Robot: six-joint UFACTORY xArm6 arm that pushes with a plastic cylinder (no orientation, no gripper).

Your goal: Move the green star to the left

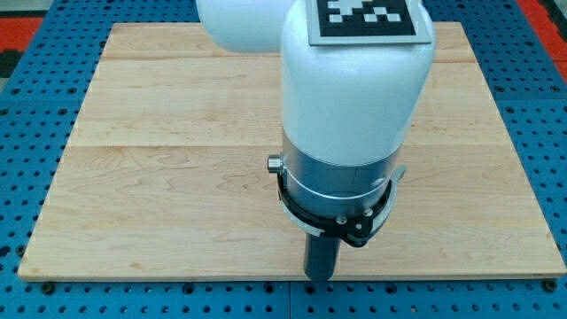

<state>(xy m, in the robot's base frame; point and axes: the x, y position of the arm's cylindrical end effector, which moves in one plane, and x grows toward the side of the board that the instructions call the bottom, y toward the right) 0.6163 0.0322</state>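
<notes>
No green star and no other block shows anywhere on the wooden board. The white arm fills the middle of the view and hides part of the board behind it. The dark rod hangs below the arm, and my tip rests near the board's bottom edge, a little right of centre. I cannot place the tip relative to any block, since none shows.
The board lies on a blue perforated table that frames it on all sides. A black-and-white marker tag sits on top of the arm at the view's top.
</notes>
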